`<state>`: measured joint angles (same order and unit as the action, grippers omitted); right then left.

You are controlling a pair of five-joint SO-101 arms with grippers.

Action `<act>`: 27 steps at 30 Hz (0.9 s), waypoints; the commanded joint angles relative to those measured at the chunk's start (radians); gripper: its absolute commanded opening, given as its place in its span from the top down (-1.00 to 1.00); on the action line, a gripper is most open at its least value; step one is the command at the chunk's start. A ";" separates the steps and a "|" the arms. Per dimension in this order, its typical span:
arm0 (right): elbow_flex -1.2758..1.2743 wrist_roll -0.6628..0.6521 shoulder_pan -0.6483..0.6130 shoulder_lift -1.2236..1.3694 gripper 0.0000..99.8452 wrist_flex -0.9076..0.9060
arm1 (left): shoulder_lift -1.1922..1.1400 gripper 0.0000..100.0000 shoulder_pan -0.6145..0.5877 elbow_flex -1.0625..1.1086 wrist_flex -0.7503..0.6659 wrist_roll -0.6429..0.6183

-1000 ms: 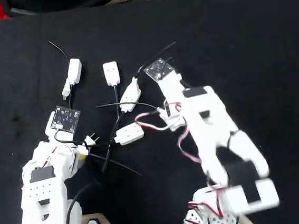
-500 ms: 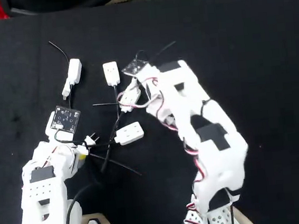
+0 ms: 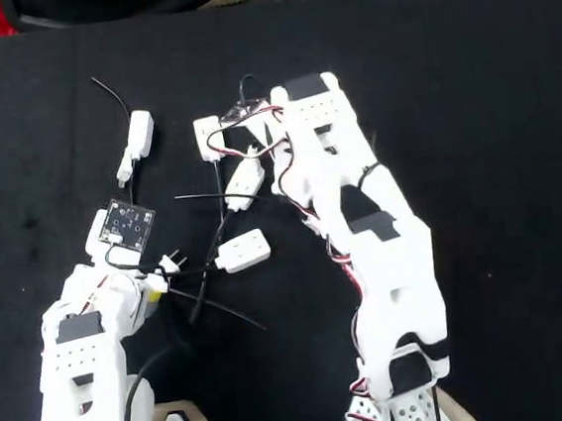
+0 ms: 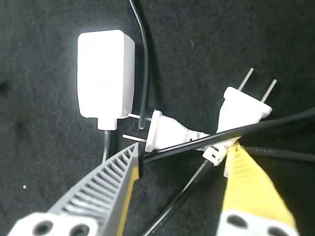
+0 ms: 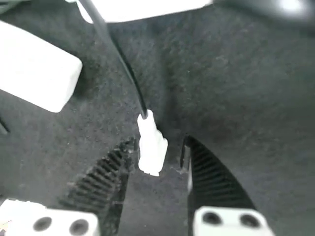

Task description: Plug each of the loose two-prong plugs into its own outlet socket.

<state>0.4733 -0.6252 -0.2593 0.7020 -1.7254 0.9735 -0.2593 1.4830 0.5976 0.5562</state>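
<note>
Black cloth [image 3: 494,150] covers the table. From the near edge at 6 o'clock, the right arm [image 3: 380,251] stretches toward 11 o'clock, its wrist tipped down among the outlets. The left arm [image 3: 79,339] sits folded low at 8 o'clock.

Two white two-prong plugs lie at the left gripper [image 4: 182,150], prongs bare. The first plug [image 4: 165,135] points at a white outlet socket [image 4: 105,73], which lies at its 3 o'clock in the high view. The second plug [image 4: 243,110] lies beside it. The left jaws are spread wide over black cords [image 4: 256,129], holding nothing.

The right gripper [image 5: 158,142] is parted with a small white plug [image 5: 151,147] between its jaws. Whether either finger touches it is hard to tell.
</note>
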 commanded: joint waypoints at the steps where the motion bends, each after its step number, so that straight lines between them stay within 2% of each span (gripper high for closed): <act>1: 0.047 -0.026 -0.014 0.005 0.70 -0.037 | 0.008 0.46 0.008 -0.002 -0.009 0.011; 10: 0.053 -0.115 0.028 0.088 0.71 -0.003 | 0.008 0.46 0.008 -0.002 -0.009 0.012; 14: 0.053 -0.144 0.034 0.090 0.85 0.020 | 0.008 0.46 0.008 -0.002 -0.009 0.012; 22: 0.053 -0.149 0.034 0.087 0.98 0.009 | 0.008 0.46 0.008 -0.005 0.008 0.014; 27: 0.142 -0.120 0.003 0.082 0.98 -0.041 | 0.008 0.46 0.008 -0.005 0.005 0.014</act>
<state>0.5255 -0.7679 -0.2394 0.8017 -1.7269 0.9735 -0.2593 1.4830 0.6007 0.5654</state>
